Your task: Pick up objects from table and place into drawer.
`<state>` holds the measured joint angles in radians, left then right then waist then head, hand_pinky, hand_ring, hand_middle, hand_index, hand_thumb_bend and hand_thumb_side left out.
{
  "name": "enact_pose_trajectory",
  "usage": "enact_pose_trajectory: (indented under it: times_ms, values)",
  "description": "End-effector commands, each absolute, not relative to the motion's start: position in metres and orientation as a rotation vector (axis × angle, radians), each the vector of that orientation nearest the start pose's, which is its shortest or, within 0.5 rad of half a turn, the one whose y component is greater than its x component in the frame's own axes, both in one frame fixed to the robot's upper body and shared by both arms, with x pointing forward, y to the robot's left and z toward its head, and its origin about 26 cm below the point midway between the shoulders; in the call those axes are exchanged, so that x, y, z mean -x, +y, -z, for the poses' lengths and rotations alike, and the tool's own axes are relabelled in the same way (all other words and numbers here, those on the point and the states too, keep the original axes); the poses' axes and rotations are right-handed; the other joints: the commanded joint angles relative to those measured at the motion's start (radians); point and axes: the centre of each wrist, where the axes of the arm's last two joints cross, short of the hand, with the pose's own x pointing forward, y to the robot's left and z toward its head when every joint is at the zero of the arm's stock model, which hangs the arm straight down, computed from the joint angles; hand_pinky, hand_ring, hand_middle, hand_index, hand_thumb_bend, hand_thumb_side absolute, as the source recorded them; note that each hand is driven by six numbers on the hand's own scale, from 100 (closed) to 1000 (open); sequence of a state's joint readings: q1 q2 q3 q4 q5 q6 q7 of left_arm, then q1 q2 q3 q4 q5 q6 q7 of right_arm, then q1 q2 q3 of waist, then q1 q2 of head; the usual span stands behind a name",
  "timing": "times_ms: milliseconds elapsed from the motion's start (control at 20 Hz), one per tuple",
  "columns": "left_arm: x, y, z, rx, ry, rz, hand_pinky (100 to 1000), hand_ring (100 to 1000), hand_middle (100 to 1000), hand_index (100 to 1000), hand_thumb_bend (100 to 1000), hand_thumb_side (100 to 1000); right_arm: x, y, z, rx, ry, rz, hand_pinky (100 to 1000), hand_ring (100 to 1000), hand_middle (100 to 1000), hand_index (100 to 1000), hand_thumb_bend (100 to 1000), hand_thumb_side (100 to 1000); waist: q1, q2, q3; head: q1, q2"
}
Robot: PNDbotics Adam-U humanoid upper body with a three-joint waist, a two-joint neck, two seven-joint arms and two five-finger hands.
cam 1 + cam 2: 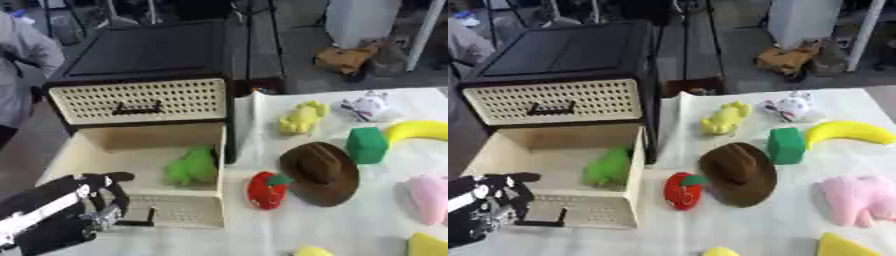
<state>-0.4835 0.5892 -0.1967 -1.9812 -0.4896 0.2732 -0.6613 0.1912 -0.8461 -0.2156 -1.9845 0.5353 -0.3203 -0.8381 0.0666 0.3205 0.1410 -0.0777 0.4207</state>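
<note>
— Right, your left hand (83,200) sits at the lower left, just by the front panel of the open drawer (105,145). Its fingers look curled in near the drawer's black handle (140,223), though I can't tell whether they actually grip it. Your right hand isn't showing at all.

— What's gone in already?

— A green plush toy (192,166) lies inside the drawer, towards its right wall. Everything else waits on the white-covered surface (350,230): a red apple toy (265,190) just beside the drawer's front corner, touching the brim of a brown hat (322,172); beyond those a green block (367,145), a yellow plush (302,118), a white plush (367,106), a banana (846,131) and a pink plush (859,200).

— So which one would you take next?

— The apple looks like your best bet, being nearest the drawer. I'd bring the hand across low, with fingers spread, and come down from above so you don't nudge the hat. Close round its body, not the green top. Lift clear of the drawer's front wall before swinging over, and release it in the bare left half, away from the green toy.
</note>
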Motion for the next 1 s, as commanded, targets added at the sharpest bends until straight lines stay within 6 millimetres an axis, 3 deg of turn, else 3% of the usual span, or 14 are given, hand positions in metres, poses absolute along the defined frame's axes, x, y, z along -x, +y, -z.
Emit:
enact_pose_trajectory:
  times_ms: [50, 400, 600, 850, 1000]
  values:
    - [-0.305, 0.248, -0.265, -0.608, -1.662, 1.436, 405, 595, 699, 955, 100, 1000, -0.229, -0.408, -0.187, -1.736, 2.828, 0.623, 800, 941, 847, 891, 100, 1000, -0.003, -0.018, 0.003, -0.003, 0.005]
    - [-0.304, 0.264, -0.289, -0.741, -1.830, 1.327, 377, 563, 654, 919, 100, 1000, -0.228, -0.409, -0.187, -1.740, 2.824, 0.614, 801, 941, 847, 891, 100, 1000, -0.005, -0.021, 0.008, -0.008, 0.006]
    - [-0.302, 0.274, -0.305, -0.825, -1.986, 1.119, 328, 509, 599, 900, 100, 1000, -0.227, -0.409, -0.186, -1.739, 2.821, 0.604, 800, 941, 848, 891, 100, 1000, -0.008, -0.023, 0.008, -0.013, 0.003]
    - [-0.301, 0.280, -0.312, -0.795, -2.133, 0.852, 297, 485, 577, 890, 134, 1000, -0.226, -0.409, -0.185, -1.744, 2.821, 0.592, 801, 941, 848, 892, 100, 1000, -0.011, -0.023, 0.005, -0.015, 0.007]
    - [-0.300, 0.282, -0.316, -0.752, -2.259, 0.670, 284, 487, 577, 885, 110, 1000, -0.226, -0.410, -0.185, -1.742, 2.822, 0.575, 800, 941, 847, 891, 100, 1000, -0.012, -0.022, 0.005, -0.016, 0.009]
